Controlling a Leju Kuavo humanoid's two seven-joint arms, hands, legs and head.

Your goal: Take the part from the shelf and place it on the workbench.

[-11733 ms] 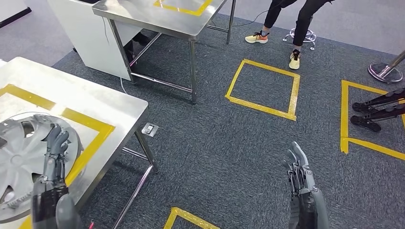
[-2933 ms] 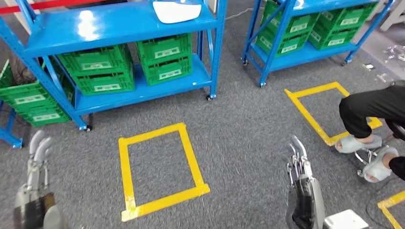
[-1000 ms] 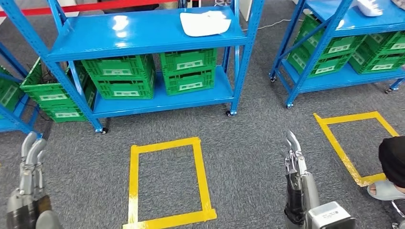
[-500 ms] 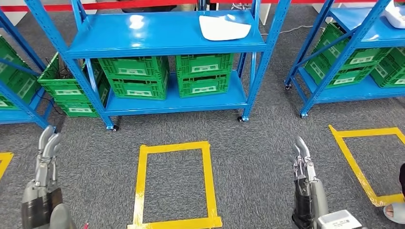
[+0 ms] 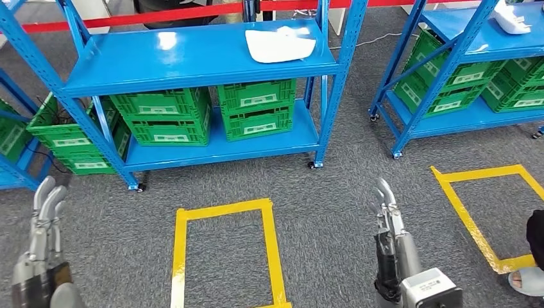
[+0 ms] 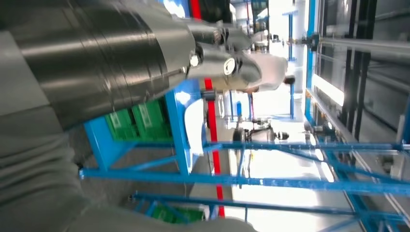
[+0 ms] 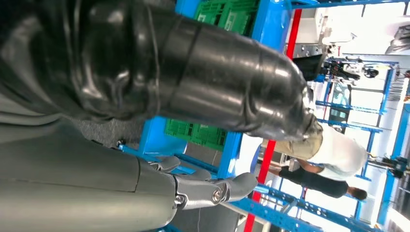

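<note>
- Lying flat on the upper deck of the blue steel shelf unit [image 5: 192, 58], toward its right end, is the white flat moulded part [image 5: 280, 45]; it sits at the far side of the scene, well apart from both hands
- Under that deck, green plastic crates [image 5: 208, 112] stand side by side on the lower blue deck; a red barrier bar [image 5: 147, 17] runs behind the unit
- A second blue shelf unit [image 5: 462, 61] stands to the right with more green crates under it and another white object [image 5: 511, 19] on its top deck
- Near the robot, a yellow tape rectangle [image 5: 224, 250] marks the grey carpet floor [image 5: 333, 192] just in front of the first unit; a second yellow tape outline [image 5: 487, 212] lies to the right
- The left robot hand [image 5: 43, 215] hangs at the near left over the carpet, fingers straight and apart, holding nothing
- The right robot hand [image 5: 387, 212] hangs at the near right, fingers extended and apart, likewise empty
- At the right edge, a person's dark trouser leg and grey slipper [image 5: 529, 279] rest on the floor
</note>
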